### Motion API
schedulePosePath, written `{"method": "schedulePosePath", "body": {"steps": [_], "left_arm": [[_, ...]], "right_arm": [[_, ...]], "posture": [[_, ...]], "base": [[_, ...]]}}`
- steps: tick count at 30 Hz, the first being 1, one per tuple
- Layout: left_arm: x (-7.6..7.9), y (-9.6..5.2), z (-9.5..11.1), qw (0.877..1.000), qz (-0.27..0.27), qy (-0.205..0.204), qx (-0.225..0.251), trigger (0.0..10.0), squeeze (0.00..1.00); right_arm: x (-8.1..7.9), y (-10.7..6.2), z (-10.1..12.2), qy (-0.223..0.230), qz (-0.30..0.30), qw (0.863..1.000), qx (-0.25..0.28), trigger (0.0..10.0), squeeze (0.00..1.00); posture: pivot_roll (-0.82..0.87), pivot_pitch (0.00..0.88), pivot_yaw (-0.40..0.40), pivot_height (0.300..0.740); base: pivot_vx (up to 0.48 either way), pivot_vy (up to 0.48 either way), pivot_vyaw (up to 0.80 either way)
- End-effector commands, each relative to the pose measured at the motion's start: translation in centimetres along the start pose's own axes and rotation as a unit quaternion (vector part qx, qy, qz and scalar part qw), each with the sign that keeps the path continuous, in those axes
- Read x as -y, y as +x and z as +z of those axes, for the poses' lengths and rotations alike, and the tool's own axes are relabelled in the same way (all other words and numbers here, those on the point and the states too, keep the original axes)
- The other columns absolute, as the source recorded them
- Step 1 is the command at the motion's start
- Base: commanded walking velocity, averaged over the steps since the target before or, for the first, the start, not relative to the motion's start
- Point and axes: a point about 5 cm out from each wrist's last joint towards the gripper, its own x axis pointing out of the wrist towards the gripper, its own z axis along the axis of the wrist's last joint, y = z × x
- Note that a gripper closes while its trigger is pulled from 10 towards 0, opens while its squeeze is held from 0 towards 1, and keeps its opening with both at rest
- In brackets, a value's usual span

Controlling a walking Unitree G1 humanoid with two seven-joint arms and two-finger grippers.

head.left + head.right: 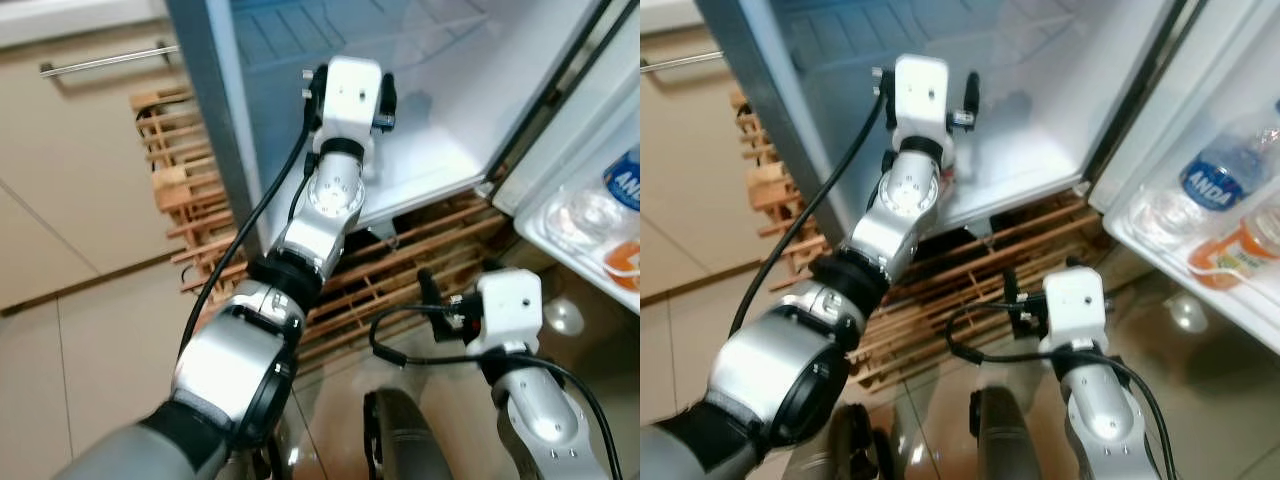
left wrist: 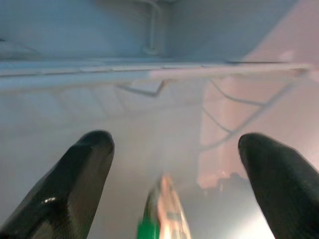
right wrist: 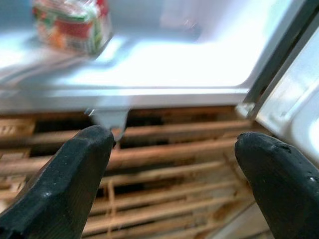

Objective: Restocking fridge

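With the left claw [image 2: 172,184] spread wide and empty inside the fridge [image 1: 440,150], just above the carton [image 3: 72,25] on its floor, back straight out; the right claw [image 3: 172,174] hangs open, empty, below.

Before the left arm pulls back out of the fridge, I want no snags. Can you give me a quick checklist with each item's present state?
1. Fridge door open: ok.
2. Left gripper fingers apart: ok.
3. Left gripper empty: ok, nothing between the fingers; a blurred green-and-orange item lies beyond them.
4. Right gripper open, empty, over the wooden rack: ok.
5. Packet resting on the fridge floor: ok.
6. Left arm's cable free of the fridge edge: cannot tell.
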Motion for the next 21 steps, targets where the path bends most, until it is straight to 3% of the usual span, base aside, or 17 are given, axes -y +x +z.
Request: {"method": "schedulePosePath", "body": {"steps": [1, 3, 4, 5, 6, 14, 17, 21], "left_arm": [[4.6, -1.3, 1.3, 0.997, -0.055, -0.059, 0.02, 10.0, 0.0], [4.7, -2.4, 2.6, 0.992, -0.094, -0.055, 0.058, 10.0, 0.0], [5.0, -3.6, 3.7, 0.984, -0.143, -0.061, 0.09, 10.0, 0.0], [5.0, -3.6, 3.7, 0.984, -0.143, -0.061, 0.09, 10.0, 0.0], [5.2, -4.9, 4.1, 0.972, -0.198, -0.073, 0.104, 10.0, 0.0], [3.5, -8.7, 2.1, 0.953, -0.291, -0.071, 0.052, 10.0, 0.0], [2.2, -9.5, 1.8, 0.955, -0.291, -0.045, 0.041, 10.0, 0.0], [-2.8, -11.3, 1.3, 0.971, -0.235, -0.042, 0.002, 10.0, 0.0]], "right_arm": [[0.5, 0.1, -0.5, 0.004, -0.013, 1.0, -0.006, 10.0, 0.0], [1.0, 0.8, -0.7, 0.004, -0.026, 1.0, -0.004, 10.0, 0.0], [1.3, 1.2, -0.8, 0.008, -0.037, 0.999, -0.001, 10.0, 0.0], [1.3, 1.2, -0.8, 0.008, -0.037, 0.999, -0.001, 10.0, 0.0], [1.5, 1.8, -0.7, 0.014, -0.048, 0.999, 0.002, 10.0, 0.0], [2.4, 3.2, -1.0, 0.014, -0.069, 0.997, 0.008, 10.0, 0.0], [2.5, 3.3, -1.2, 0.016, -0.075, 0.997, 0.007, 10.0, 0.0], [3.0, 4.2, -1.7, 0.022, -0.089, 0.996, 0.007, 10.0, 0.0]], "posture": [[-0.3, 0.098, -0.002, 0.661], [-0.27, 0.068, 0.003, 0.661], [-0.26, 0.054, 0.006, 0.661], [-0.26, 0.054, 0.006, 0.661], [-0.25, 0.035, 0.014, 0.661], [-0.19, 0.0, -0.004, 0.661], [-0.18, 0.0, -0.007, 0.661], [-0.15, 0.0, -0.005, 0.661]], "base": [[0.0, 0.0, 0.0], [0.0, 0.0, 0.0], [0.0, 0.0, 0.0], [0.0, 0.0, 0.0], [0.0, 0.0, 0.0], [0.0, 0.0, 0.0], [0.0, 0.0, 0.0], [0.0, 0.0, 0.0]]}}
